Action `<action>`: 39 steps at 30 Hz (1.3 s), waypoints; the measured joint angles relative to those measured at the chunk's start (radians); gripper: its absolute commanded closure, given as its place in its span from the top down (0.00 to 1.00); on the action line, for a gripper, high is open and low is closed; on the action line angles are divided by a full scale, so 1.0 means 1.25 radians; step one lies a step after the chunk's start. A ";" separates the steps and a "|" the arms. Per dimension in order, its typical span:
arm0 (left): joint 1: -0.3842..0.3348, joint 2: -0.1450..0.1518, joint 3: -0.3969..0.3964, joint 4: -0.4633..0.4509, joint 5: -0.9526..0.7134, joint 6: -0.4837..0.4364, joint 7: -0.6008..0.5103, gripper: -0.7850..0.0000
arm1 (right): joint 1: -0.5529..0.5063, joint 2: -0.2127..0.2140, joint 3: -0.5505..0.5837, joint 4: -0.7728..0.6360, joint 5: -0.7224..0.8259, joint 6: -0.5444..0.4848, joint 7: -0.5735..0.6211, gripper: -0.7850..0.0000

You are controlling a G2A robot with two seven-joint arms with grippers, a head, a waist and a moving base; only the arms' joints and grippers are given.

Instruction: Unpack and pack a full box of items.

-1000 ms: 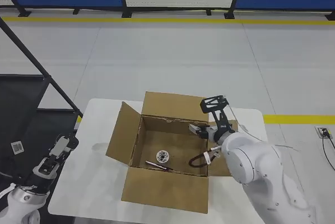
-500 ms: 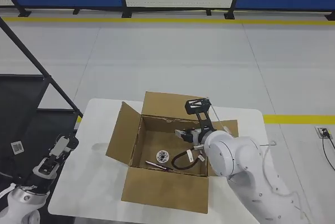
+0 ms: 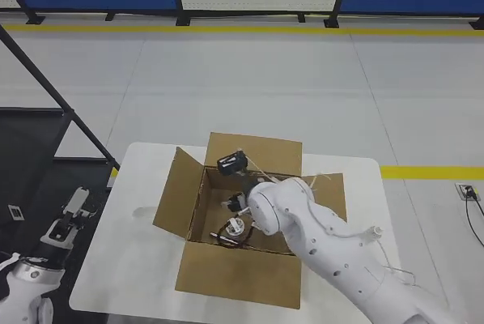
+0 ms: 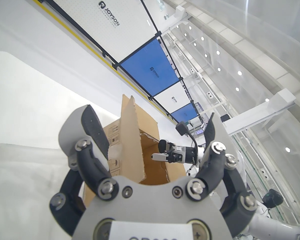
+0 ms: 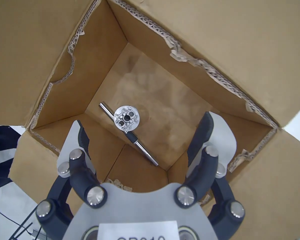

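Further left, right jaws over box (image 3: 234,275)

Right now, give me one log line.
right gripper: open, over box | inside: metal disc, rod | left gripper: open, empty

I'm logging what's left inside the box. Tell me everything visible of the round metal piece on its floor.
The round metal piece is a silvery disc with a dark centre hole, two smaller dark holes and cut-out patterning. It lies flat on the floor of the cardboard box, covering the middle of a thin metal rod. Nothing grips it.
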 measured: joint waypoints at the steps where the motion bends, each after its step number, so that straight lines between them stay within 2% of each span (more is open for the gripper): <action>1: -0.001 0.001 -0.004 0.003 -0.005 0.003 0.001 1.00 | 0.021 -0.016 -0.026 0.038 0.011 0.001 -0.002 1.00; 7: -0.004 0.006 -0.020 0.003 -0.051 0.017 -0.016 1.00 | 0.092 -0.097 -0.132 0.206 0.065 -0.011 -0.003 1.00; 13: -0.010 0.011 -0.021 0.000 -0.063 0.020 -0.032 1.00 | 0.124 -0.173 -0.188 0.375 0.106 0.005 -0.015 1.00; 19: 0.000 0.014 -0.021 -0.007 -0.055 0.016 -0.030 1.00 | 0.126 -0.232 -0.195 0.523 0.172 -0.037 -0.081 1.00; 24: 0.005 0.015 -0.022 -0.011 -0.054 0.015 -0.028 1.00 | 0.130 -0.266 -0.195 0.608 0.196 -0.048 -0.110 0.99; 25: 0.005 0.015 -0.022 -0.011 -0.054 0.015 -0.028 1.00 | 0.132 -0.273 -0.194 0.626 0.199 -0.045 -0.111 0.95; 28: 0.005 0.015 -0.022 -0.011 -0.054 0.015 -0.028 1.00 | 0.137 -0.288 -0.188 0.662 0.212 -0.052 -0.115 0.71; 29: 0.005 0.015 -0.022 -0.011 -0.054 0.015 -0.028 1.00 | 0.138 -0.292 -0.186 0.672 0.216 -0.056 -0.115 0.68; 32: 0.005 0.015 -0.022 -0.011 -0.054 0.015 -0.028 1.00 | 0.139 -0.302 -0.182 0.705 0.225 -0.070 -0.113 0.48; 35: 0.005 0.015 -0.022 -0.011 -0.054 0.015 -0.028 1.00 | 0.139 -0.312 -0.179 0.732 0.228 -0.077 -0.121 0.42; 39: 0.005 0.015 -0.022 -0.011 -0.054 0.015 -0.028 1.00 | 0.143 -0.324 -0.175 0.756 0.227 -0.074 -0.133 0.27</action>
